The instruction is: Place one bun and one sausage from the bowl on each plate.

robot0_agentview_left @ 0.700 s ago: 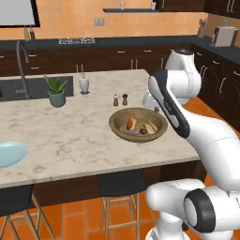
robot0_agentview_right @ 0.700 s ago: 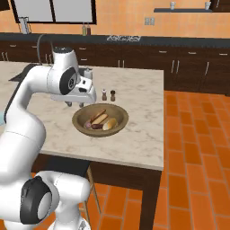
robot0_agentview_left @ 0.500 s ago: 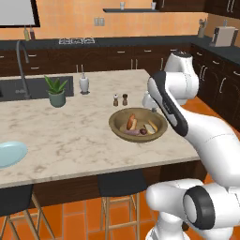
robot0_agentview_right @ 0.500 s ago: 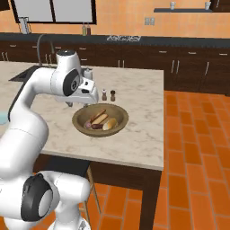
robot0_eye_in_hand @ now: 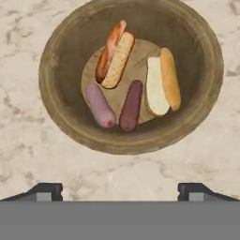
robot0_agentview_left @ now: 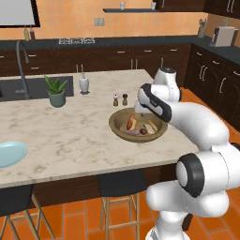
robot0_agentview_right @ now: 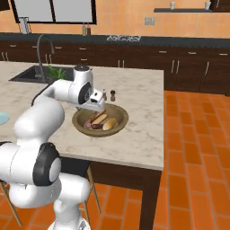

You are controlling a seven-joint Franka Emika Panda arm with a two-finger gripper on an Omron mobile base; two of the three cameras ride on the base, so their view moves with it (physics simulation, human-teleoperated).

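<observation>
Gripper (robot0_eye_in_hand: 120, 190) hovers above the near rim of the bowl (robot0_eye_in_hand: 56, 108), tips set wide apart and holding nothing. Directly below and ahead of it the bowl holds two buns (robot0_eye_in_hand: 118, 59), one with a sausage in it, and two loose sausages (robot0_eye_in_hand: 131, 105), lying side by side, loose sausages nearer the gripper. One plate (robot0_agentview_left: 10, 153) sits far off to the gripper's left at the desk (robot0_agentview_left: 70, 136) edge, bare as far as visible. Judgement: task at its start; no item delivered yet, first pick not made, every transfer remains.
</observation>
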